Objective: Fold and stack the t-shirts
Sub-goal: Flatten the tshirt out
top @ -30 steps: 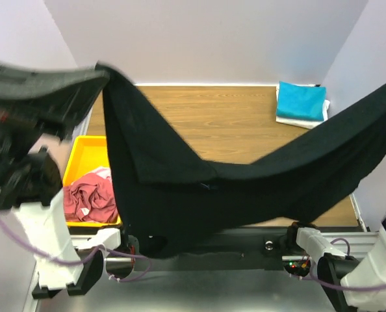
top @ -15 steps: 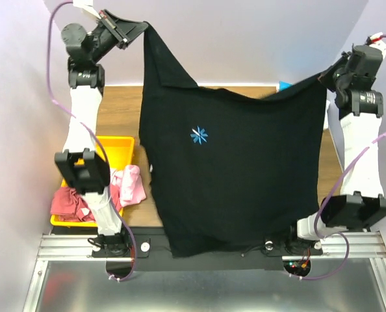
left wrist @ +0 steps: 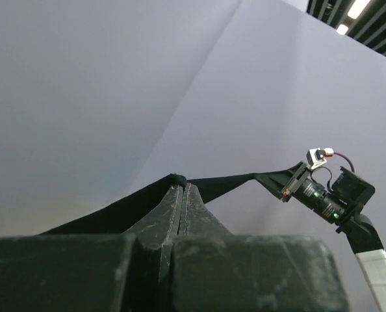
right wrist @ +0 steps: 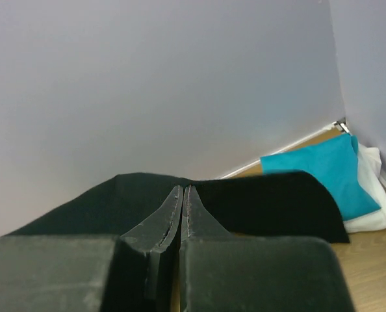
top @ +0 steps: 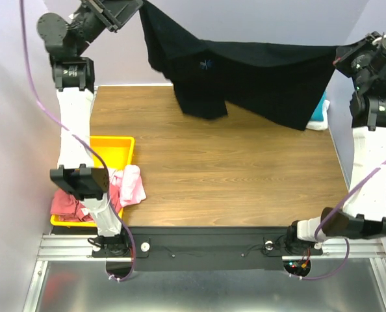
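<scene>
Hanging black t-shirt (top: 264, 65) spans table's (top: 232, 169) rear.

Wood table (top: 245, 175), yellow tray (top: 115, 146) L, teal shirt (right wrist: 323, 172) on white shirt (right wrist: 378, 208) far R

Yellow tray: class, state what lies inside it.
A dusty red t-shirt and a pink t-shirt spilling over the tray rim; the left arm hides whatever lies between.

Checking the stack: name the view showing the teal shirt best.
Right wrist: the folded teal shirt lies plainly visible on the white shirt. Top external shows only its edge behind the black shirt; left wrist shows none.
</scene>
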`<state>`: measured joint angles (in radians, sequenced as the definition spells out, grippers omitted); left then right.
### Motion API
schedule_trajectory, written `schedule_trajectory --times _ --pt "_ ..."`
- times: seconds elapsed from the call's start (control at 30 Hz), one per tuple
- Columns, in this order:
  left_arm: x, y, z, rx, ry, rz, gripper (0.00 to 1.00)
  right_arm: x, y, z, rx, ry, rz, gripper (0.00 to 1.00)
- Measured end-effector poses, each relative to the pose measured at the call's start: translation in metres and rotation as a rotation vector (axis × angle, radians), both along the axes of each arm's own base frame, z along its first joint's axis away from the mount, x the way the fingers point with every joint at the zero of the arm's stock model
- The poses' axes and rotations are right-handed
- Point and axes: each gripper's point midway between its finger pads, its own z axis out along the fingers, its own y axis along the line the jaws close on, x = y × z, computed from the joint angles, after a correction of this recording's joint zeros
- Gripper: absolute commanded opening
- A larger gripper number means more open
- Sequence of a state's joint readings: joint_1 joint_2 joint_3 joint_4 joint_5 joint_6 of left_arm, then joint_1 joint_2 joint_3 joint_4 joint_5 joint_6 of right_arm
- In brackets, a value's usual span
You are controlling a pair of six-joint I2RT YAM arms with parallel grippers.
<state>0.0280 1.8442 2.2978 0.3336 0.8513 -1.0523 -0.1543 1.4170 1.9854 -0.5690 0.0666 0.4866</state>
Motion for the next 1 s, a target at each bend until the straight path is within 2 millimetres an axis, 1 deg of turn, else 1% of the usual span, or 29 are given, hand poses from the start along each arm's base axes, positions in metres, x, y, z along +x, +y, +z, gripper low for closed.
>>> schedule_trajectory --times 0.07,0.17,0.2,0.23,0.27,0.3,0.33,0.43,0.47,0.53,0.57,0.6,0.67,0.7,0.77,0.8,0.87,0.9,0.93,1.0 --pt "-0.022 -0.001 0.017 0.002 -0.044 -0.002 0.0 -0.012 0.003 0.009 -0.004 -0.022 0.005 0.0" --pt "-0.063 -0.002 0.044 0.002 -0.116 -0.003 0.0 -0.044 0.008 0.035 -0.024 -0.095 0.007 0.0" --pt "-0.078 -0.002 0.053 0.0 -0.137 -0.002 0.0 -0.052 0.009 0.041 -0.029 -0.11 0.007 0.0" --pt "-0.097 -0.002 0.063 -0.002 -0.166 -0.001 0.0 -0.074 0.012 0.057 -0.044 -0.158 0.005 0.0" --pt "-0.116 -0.003 0.074 -0.005 -0.197 0.0 0.0 -0.086 0.013 0.065 -0.052 -0.183 0.003 0.0" --pt "-0.141 -0.003 0.086 -0.012 -0.237 0.004 0.0 -0.102 0.015 0.076 -0.065 -0.218 -0.003 0.0" --pt "-0.159 -0.003 0.094 -0.016 -0.263 0.006 0.0 -0.12 0.016 0.089 -0.078 -0.259 -0.01 0.0" --pt "-0.235 -0.002 0.124 -0.04 -0.386 0.014 0.0 -0.186 0.019 0.131 -0.126 -0.407 -0.053 0.0" --pt "-0.253 -0.002 0.129 -0.045 -0.417 0.014 0.0 -0.204 0.021 0.14 -0.135 -0.446 -0.063 0.0" --pt "-0.302 -0.002 0.144 -0.064 -0.503 0.019 0.0 -0.242 0.022 0.159 -0.153 -0.526 -0.092 0.0" --pt "-0.32 -0.001 0.15 -0.075 -0.538 0.023 0.0 -0.268 0.023 0.17 -0.162 -0.584 -0.109 0.01" --pt "-0.336 0.0 0.155 -0.083 -0.57 0.025 0.0 -0.287 0.025 0.178 -0.168 -0.627 -0.12 0.0" --pt "-0.38 0.0 0.168 -0.1 -0.674 0.025 0.0 -0.321 0.026 0.191 -0.174 -0.703 -0.146 0.0" --pt "-0.399 0.001 0.174 -0.114 -0.722 0.023 0.0 -0.331 0.026 0.194 -0.176 -0.724 -0.157 0.0" --pt "-0.429 0.003 0.182 -0.142 -0.804 0.015 0.0 -0.348 0.026 0.204 -0.178 -0.774 -0.17 0.0" --pt "-0.441 0.004 0.185 -0.158 -0.836 0.01 0.0 -0.353 0.027 0.207 -0.176 -0.788 -0.171 0.0" --pt "-0.45 0.005 0.189 -0.179 -0.862 0.005 0.0 -0.358 0.027 0.208 -0.177 -0.797 -0.175 0.0" --pt "-0.45 0.006 0.19 -0.189 -0.865 0.005 0.0 -0.356 0.025 0.207 -0.174 -0.792 -0.179 0.01" --pt "-0.445 0.008 0.191 -0.199 -0.86 0.008 0.0 -0.353 0.024 0.206 -0.172 -0.784 -0.18 0.0" --pt "-0.431 0.009 0.19 -0.209 -0.836 0.011 0.0 -0.336 0.019 0.197 -0.159 -0.743 -0.189 0.0"
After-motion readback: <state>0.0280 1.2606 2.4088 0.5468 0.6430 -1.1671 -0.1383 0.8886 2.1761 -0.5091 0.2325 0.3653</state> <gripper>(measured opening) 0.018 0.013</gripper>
